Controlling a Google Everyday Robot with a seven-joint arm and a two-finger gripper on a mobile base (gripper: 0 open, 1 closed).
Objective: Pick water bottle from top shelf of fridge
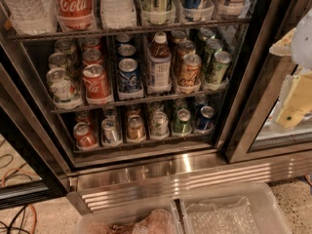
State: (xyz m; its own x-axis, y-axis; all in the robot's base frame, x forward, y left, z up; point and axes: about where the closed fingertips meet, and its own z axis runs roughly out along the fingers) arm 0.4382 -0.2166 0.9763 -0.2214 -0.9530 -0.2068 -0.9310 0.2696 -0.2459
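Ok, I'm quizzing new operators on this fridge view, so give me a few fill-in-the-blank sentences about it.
1. The water bottle stands at the top shelf's far ___ end, as pictured.
2. The red bottle beside it reads ___.
3. The white-capped brown bottle sits on the ___ shelf.
4. The tool is at the picture's ___ edge, away from the water bottle.

Missing: left; Coca-Cola; middle; right.

**Fridge racks, bins before them, gripper at right**

The fridge (146, 169) fills the view. On its top shelf (146, 29) the water bottle (24, 9) stands far left, with the Coca-Cola bottle (74, 4) just to its right. Below, the middle rack (131, 100) carries rows of cans around a capped bottle (159, 62). The lowest rack (141, 145) holds more cans. Two bins (229, 208) sit on the floor in front. The gripper (295, 99) hangs at the right edge, before the right-hand door (263, 82).
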